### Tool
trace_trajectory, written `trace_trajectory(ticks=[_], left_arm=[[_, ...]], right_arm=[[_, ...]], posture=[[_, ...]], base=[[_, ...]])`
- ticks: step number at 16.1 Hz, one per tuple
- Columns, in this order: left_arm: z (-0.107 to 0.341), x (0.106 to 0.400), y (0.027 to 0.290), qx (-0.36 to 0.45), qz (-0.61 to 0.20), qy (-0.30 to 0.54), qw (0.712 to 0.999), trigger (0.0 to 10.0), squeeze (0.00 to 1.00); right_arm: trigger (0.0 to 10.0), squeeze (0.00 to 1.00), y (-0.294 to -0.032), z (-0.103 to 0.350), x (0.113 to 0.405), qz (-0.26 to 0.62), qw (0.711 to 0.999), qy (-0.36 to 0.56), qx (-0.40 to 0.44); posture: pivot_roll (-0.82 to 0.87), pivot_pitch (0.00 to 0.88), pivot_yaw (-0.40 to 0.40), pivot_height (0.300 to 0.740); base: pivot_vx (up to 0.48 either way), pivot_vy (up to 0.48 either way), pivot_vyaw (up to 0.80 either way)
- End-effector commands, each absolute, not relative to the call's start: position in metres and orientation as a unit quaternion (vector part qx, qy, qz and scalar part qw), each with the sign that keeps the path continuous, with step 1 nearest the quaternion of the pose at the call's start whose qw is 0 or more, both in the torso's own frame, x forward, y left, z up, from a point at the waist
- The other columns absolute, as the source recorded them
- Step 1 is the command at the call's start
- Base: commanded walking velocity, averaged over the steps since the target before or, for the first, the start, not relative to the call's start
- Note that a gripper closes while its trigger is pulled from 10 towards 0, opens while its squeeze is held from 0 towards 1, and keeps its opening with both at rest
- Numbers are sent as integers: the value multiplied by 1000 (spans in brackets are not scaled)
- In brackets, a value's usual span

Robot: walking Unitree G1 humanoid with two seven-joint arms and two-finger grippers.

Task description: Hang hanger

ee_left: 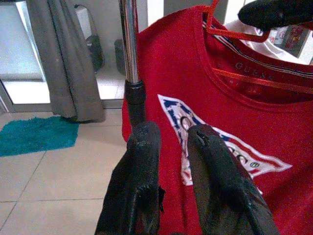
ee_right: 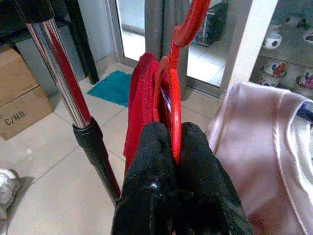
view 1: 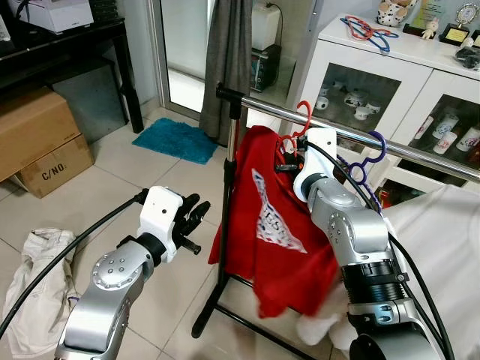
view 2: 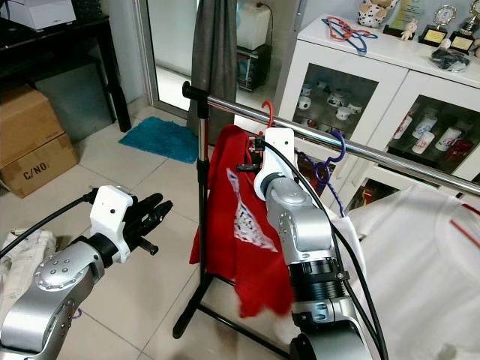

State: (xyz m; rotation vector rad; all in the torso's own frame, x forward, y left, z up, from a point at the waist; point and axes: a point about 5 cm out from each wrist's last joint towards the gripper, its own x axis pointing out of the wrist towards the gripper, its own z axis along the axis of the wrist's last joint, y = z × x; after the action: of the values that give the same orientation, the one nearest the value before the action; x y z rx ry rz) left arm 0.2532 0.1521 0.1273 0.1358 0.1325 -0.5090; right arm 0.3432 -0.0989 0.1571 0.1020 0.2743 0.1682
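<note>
From the head views, the right hand (view 1: 289,159) pinches a red hanger (view 1: 302,114) carrying a red shirt (view 1: 274,225), its hook at the metal rail (view 1: 420,154). The left hand (view 1: 196,217) hovers beside the shirt. Left wrist: fingers (ee_left: 139,176) partly open, empty. Right wrist: fingers (ee_right: 151,166) clamp the hanger's neck.

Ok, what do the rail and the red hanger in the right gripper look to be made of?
Rail: looks like polished metal, chrome-like, with mirror reflections along it. Red hanger, pinched in the right gripper: probably plastic, going by its smooth, uniform glossy red, though coated wire can't be ruled out.
</note>
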Motion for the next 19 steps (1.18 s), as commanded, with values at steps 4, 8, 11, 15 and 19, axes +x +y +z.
trace_trajectory(ticks=[4, 8, 11, 15, 19], left_arm=[[131, 254, 149, 70, -260, 56, 961, 10000, 0], [131, 254, 149, 70, -260, 56, 961, 10000, 0], [131, 254, 149, 70, -260, 56, 961, 10000, 0], [131, 255, 149, 82, -280, 65, 954, 10000, 0], [130, 256, 149, 83, -281, 68, 954, 10000, 0]], right_arm=[[10000, 0, -103, 162, 345, 74, 987, 129, 55], [10000, 0, -103, 162, 345, 74, 987, 129, 55], [10000, 0, -103, 162, 345, 74, 987, 129, 55], [10000, 0, -114, 153, 372, 57, 979, 190, 47], [10000, 0, -116, 151, 373, 56, 978, 197, 42]], posture=[[97, 0, -86, 740], [97, 0, -86, 740], [97, 0, -86, 740], [104, 0, -89, 740], [104, 0, -89, 740]], base=[[0, 0, 0], [0, 0, 0], [0, 0, 0], [0, 0, 0], [0, 0, 0]])
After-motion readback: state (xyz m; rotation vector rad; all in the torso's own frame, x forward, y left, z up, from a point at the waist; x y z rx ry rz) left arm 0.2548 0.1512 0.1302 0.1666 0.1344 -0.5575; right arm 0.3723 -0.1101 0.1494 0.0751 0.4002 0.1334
